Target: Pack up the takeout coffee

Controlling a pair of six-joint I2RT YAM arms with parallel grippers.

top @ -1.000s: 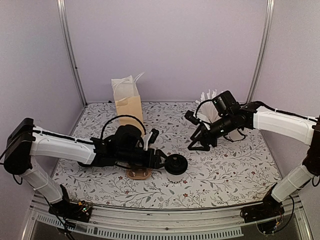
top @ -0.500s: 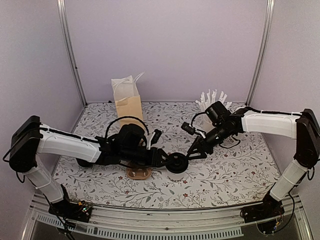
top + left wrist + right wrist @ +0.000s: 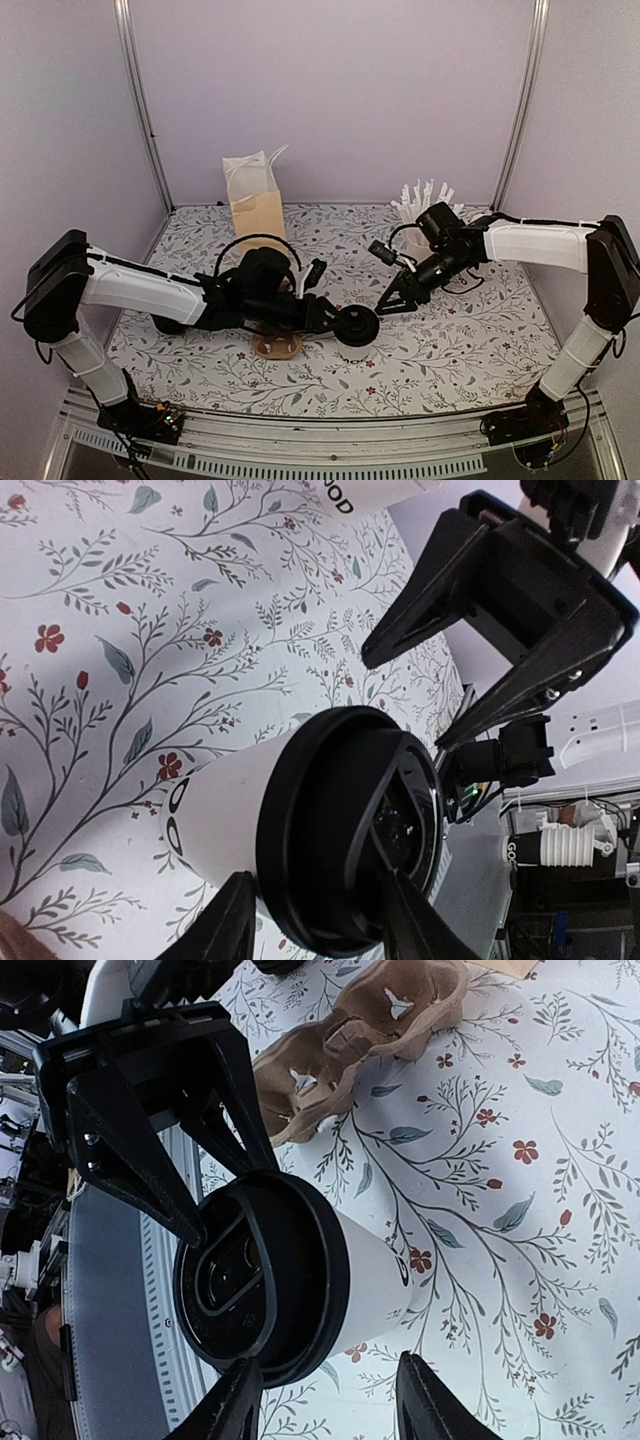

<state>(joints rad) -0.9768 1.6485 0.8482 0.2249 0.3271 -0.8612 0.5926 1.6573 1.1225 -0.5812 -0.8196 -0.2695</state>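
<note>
One takeout coffee [image 3: 356, 326], a small white cup with a black lid, stands on the flowered table near the middle. My left gripper [image 3: 337, 322] is shut on it from the left; in the left wrist view both fingers press the cup [image 3: 225, 815] at the lid's rim. My right gripper [image 3: 387, 304] is open, just right of the cup and not touching it. In the right wrist view the cup [image 3: 375, 1275] sits just beyond my spread fingertips [image 3: 238, 1400]. The open right gripper also shows in the left wrist view [image 3: 500, 600].
A brown cardboard cup carrier [image 3: 277, 346] lies just left of the cup, under my left arm, and shows in the right wrist view [image 3: 370, 1020]. A brown paper bag [image 3: 256, 207] stands at the back left. A white cup of straws [image 3: 422, 205] stands at the back right.
My right gripper has come down a little beside the cup. My left gripper has carried the cup slightly to the right.
</note>
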